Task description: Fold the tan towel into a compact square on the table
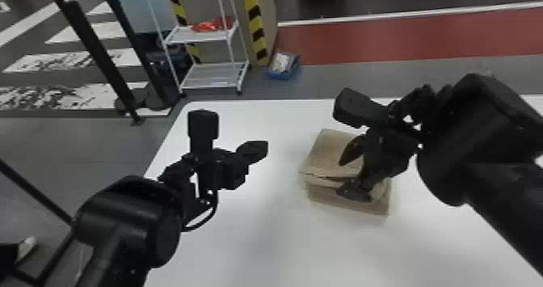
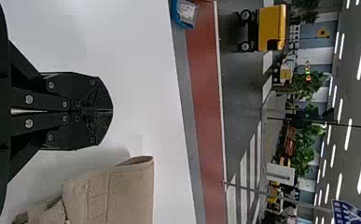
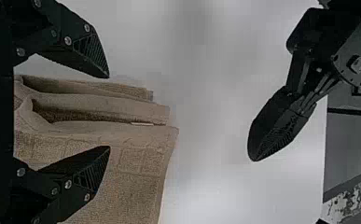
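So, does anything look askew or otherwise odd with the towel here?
Yes, the towel looks uneven: on the side nearest the robot its bottom layer juts out past the upper folds, which gape open. I see no spill or damage.

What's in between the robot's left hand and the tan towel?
Just a bare stretch of white table lies between the left hand and the towel. The head view shows that.
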{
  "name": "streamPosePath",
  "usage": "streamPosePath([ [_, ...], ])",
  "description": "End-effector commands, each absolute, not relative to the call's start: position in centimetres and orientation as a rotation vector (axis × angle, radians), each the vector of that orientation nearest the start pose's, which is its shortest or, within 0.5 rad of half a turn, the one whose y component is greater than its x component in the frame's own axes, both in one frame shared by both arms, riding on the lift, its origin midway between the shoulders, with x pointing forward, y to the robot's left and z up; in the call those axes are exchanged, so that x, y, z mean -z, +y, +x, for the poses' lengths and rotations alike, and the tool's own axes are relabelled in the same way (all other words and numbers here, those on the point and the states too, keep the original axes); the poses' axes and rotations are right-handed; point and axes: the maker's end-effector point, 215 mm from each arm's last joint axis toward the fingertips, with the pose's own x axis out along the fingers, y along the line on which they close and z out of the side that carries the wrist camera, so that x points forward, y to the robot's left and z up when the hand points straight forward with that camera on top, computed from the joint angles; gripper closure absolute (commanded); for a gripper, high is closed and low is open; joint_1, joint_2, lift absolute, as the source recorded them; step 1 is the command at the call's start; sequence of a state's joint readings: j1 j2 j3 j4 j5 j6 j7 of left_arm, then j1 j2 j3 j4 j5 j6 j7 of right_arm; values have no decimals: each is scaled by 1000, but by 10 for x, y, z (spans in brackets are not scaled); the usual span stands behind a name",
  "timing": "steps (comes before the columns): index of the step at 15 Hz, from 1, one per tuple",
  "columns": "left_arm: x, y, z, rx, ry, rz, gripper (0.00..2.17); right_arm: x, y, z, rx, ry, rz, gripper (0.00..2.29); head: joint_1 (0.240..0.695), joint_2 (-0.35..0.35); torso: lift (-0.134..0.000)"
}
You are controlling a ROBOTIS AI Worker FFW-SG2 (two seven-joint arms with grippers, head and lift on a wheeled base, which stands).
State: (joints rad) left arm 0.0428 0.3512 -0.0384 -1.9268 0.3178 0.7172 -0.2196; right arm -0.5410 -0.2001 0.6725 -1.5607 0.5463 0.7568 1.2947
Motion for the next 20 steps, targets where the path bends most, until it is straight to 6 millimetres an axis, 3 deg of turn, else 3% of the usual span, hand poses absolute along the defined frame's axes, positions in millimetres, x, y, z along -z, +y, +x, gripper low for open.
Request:
streamPosePath([
  [1, 381, 223, 543, 350, 444, 26, 1949, 401, 7, 509, -1275, 744, -832, 468, 695, 233, -123],
  [6, 382, 222, 542, 353, 446, 25, 1949, 413, 1, 510, -1253, 775, -889, 481, 695, 234, -123],
  [8, 383, 221, 542, 356, 446, 24, 1949, 418, -5, 514, -1233, 792, -914, 593, 695, 231, -123],
  [12, 383, 219, 541, 360, 447, 24, 1949, 419, -6, 514, -1234, 798, -909, 1055, 695, 221, -123],
  [13, 383, 218, 541, 362, 447, 25, 1949, 420, -7, 512, -1238, 804, -902, 1278, 695, 221, -123],
  [16, 383, 216, 540, 365, 447, 24, 1949, 416, -6, 508, -1245, 791, -894, 1423, 695, 219, -123],
  [20, 393, 210, 523, 380, 502, 29, 1949, 403, -25, 514, -1213, 762, -868, 1423, 695, 209, -123],
])
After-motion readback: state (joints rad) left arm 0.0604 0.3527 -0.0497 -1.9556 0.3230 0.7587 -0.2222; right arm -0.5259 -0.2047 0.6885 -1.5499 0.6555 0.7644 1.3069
